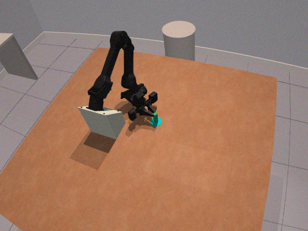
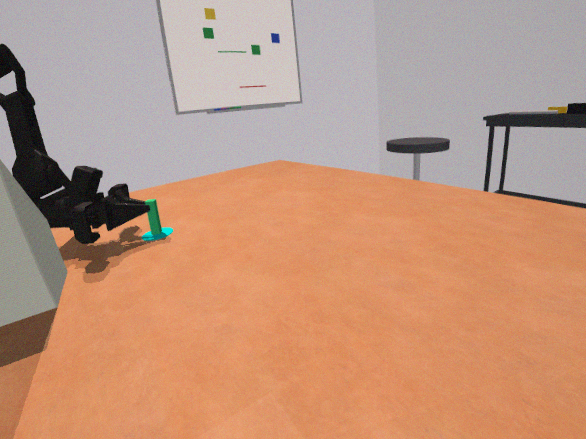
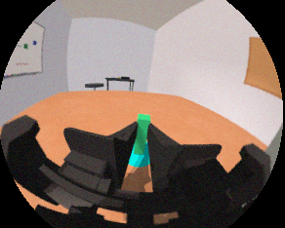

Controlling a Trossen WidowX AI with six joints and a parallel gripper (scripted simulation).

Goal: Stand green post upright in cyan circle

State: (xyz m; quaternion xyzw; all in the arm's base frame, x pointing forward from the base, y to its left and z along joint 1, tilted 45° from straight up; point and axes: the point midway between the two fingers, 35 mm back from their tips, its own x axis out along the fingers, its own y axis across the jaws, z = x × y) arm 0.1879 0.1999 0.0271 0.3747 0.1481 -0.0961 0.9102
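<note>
The green post (image 1: pixel 155 118) (image 2: pixel 155 219) (image 3: pixel 142 135) stands upright, or very nearly so, with its lower end over the cyan circle (image 1: pixel 159 121) (image 2: pixel 168 231) (image 3: pixel 139 160). The lower end appears to be at the circle's surface, inside its edge; whether it fully touches I cannot tell. My gripper (image 1: pixel 154 113) (image 2: pixel 148 207) (image 3: pixel 142 125) is shut on the post near its upper end, reaching in from the side, low over the table. The fingers hide part of the post's sides in the wrist view.
The pale base block (image 1: pixel 103 123) (image 2: pixel 22 264) of the arm stands on the wooden table (image 1: pixel 197 141) (image 2: pixel 325 294) (image 3: pixel 98 104), to the left of the circle. A round grey pillar (image 1: pixel 179 45) stands beyond the table's back edge. A stool (image 2: pixel 418 145) and a dark side table (image 2: pixel 535 120) are beyond it too.
</note>
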